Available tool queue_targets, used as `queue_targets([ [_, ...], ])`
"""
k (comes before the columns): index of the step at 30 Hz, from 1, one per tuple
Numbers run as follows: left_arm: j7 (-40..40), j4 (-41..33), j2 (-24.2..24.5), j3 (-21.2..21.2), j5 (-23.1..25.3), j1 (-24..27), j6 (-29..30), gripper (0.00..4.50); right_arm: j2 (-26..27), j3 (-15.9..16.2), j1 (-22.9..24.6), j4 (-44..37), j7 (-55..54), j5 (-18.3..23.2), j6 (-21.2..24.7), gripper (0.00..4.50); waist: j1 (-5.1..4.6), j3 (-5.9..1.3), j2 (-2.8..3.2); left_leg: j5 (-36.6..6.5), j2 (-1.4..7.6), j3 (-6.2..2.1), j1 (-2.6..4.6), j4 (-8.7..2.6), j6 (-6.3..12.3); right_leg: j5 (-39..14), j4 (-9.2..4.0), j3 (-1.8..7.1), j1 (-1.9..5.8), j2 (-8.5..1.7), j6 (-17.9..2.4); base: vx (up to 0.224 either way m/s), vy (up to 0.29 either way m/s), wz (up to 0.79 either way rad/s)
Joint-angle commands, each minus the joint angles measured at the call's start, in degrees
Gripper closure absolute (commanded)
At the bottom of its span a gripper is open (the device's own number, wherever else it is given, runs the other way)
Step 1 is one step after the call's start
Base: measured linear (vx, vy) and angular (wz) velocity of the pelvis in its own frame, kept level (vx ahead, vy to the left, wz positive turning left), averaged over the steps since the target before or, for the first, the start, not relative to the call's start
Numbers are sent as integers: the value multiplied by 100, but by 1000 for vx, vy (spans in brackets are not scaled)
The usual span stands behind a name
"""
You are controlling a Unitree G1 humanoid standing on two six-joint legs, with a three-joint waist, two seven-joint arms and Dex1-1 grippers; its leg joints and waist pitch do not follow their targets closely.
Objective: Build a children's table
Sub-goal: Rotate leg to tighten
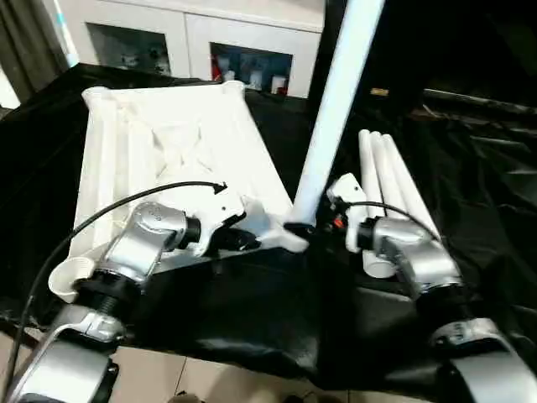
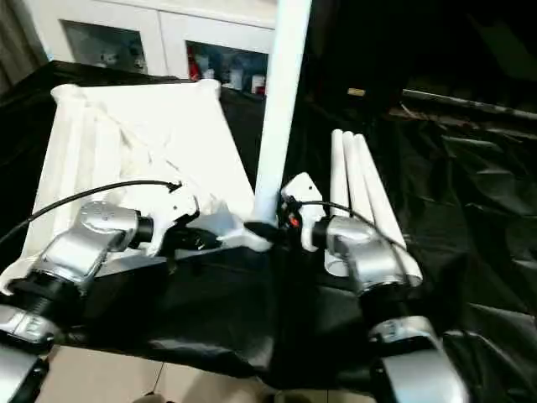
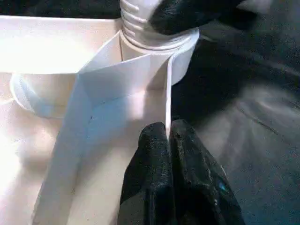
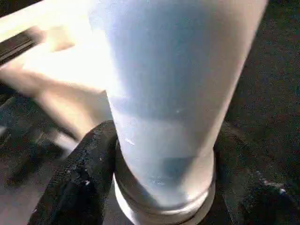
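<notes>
- Children's table, white plastic: rectangular top (image 1: pixel 168 151) lies ribbed underside up on the black-draped counter (image 1: pixel 470 193), left of centre
- one long white round tube leg (image 1: pixel 336 101) stands tilted, its lower end seated in the round corner socket (image 3: pixel 180 51) at the top's near right corner; the leg's threaded collar (image 3: pixel 138 21) shows just above the socket rim in the left wrist view
- right pincer (image 1: pixel 315 225): black fingers (image 4: pixel 79 178) either side of the leg just above its collared end, clamped on the tube
- left pincer (image 3: pixel 168 140): fingers pressed together on a thin white rib wall (image 3: pixel 167 93) of the top's underside, just beside the corner socket
- three spare white tube legs (image 2: pixel 361 193) lie side by side on the black cloth, right of the top, touching one another, collared ends toward the robot
- white cabinet with glass doors (image 1: pixel 243 54) behind the counter, small items inside too blurred to tell
- pale tiled floor (image 1: pixel 210 378) visible below the counter's near edge
</notes>
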Motion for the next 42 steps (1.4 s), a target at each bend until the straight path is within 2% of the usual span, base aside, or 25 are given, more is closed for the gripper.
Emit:
queue_targets([
  [1,766,272,-373,69,123,-231,183,450,292,-206,38,556,-1196,-24,386,182,-3,-287,94,-1579,44,4,56,-433,-147,-2357,-528,211,230,-370,-863,0,0,0],
  [2,1093,410,-602,90,159,-347,264,450,494,-378,-47,745,-1763,34,437,182,-22,-286,70,-1636,32,1,50,-427,-166,-2478,-544,206,228,-362,-792,0,0,0],
  [4,1276,458,-801,76,173,-420,340,450,669,-472,-125,883,-2114,74,432,183,-30,-288,77,-1696,21,-5,59,-420,-156,-2601,-573,196,207,-365,-719,0,0,0],
  [7,1377,431,-1050,32,148,-456,437,450,888,-469,-222,955,-2268,45,345,183,-48,-285,62,-1824,11,-9,37,-421,-80,-2688,-596,183,198,-352,-622,0,0,0],
  [8,1382,446,-1103,-5,163,-458,414,450,889,-359,-229,935,-2220,-76,204,183,-31,-294,150,-1837,12,-21,44,-423,-72,-2642,-593,190,190,-362,-615,0,0,0],
  [9,1382,446,-1103,-5,163,-458,414,450,889,-359,-229,935,-2220,-76,204,148,-51,-299,95,-1785,12,-14,11,-428,-49,-2444,-588,192,210,-342,-641,0,0,0],
  [10,1383,510,-1175,-54,192,-463,342,450,904,-283,-241,906,-2131,-170,13,127,-48,-305,87,-1767,12,-14,9,-431,-38,-2379,-576,191,218,-336,-657,0,0,0],
  [11,1364,517,-1177,-66,195,-459,318,450,901,-288,-246,897,-2089,-159,-7,113,-49,-309,107,-1754,17,-11,10,-430,-33,-2264,-567,195,215,-341,-703,0,0,0],
  [12,1301,535,-1166,-90,202,-446,248,450,884,-282,-268,887,-2010,-159,-55,113,-47,-312,114,-1736,15,-12,6,-430,-23,-2202,-560,196,222,-341,-730,0,0,0],
  [14,1214,543,-1099,-104,216,-429,174,450,810,-195,-296,873,-1894,-233,-163,93,-46,-317,106,-1671,18,-4,-3,-429,6,-1997,-536,201,236,-339,-831,0,0,0],
  [17,1039,465,-941,-99,193,-380,124,450,642,-113,-288,796,-1551,-249,-253,93,-41,-317,104,-1597,15,-1,-30,-426,61,-1918,-522,201,272,-346,-886,0,0,0],
  [19,853,389,-817,-105,161,-326,41,450,479,-18,-245,699,-1217,-294,-332,93,-39,-317,103,-1558,19,7,-29,-419,98,-1942,-530,206,270,-355,-893,0,0,0],
  [21,490,267,-596,-133,122,-208,-116,450,185,110,-170,518,-612,-322,-430,93,-19,-324,99,-1394,23,7,-47,-416,148,-1731,-504,207,304,-354,-947,0,0,0],
  [25,79,145,-334,-159,68,-70,-281,450,-177,232,-87,272,162,-251,-476,93,-24,-351,106,-984,35,29,-60,-393,270,-1003,-421,211,332,-348,-1215,0,0,0],
  [26,-287,30,-135,-184,1,33,-400,450,-429,309,-43,82,697,-190,-458,93,-10,-364,117,-880,35,26,-63,-379,311,-798,-391,210,359,-353,-1277,0,0,0],
  [28,-557,-62,13,-185,-64,96,-415,450,-615,380,-9,-64,1167,-108,-378,93,-16,-352,118,-813,48,41,-63,-372,418,-502,-361,214,360,-344,-1411,0,0,0],
  [31,-981,-221,210,-170,-231,192,-528,450,-805,402,1,-166,1611,-21,-360,93,-20,-346,114,-867,60,45,-42,-378,420,-578,-368,214,346,-353,-1458,0,0,0],
  [34,-1130,-267,321,-153,-261,224,-564,450,-883,385,-23,-167,1825,24,-335,93,-2,-344,136,-1000,66,54,2,-375,367,-709,-373,223,326,-354,-1486,0,0,0],
  [37,-1144,-255,368,-129,-247,240,-590,450,-900,410,-5,-195,1960,63,-292,93,8,-335,125,-1025,63,54,-2,-384,306,-758,-372,223,332,-354,-1471,0,0,0],
  [42,-1154,-258,389,-129,-236,257,-588,450,-896,478,39,-211,2065,32,-259,144,18,-344,114,-917,55,52,-12,-376,294,-697,-359,223,348,-352,-1442,0,0,0],
])
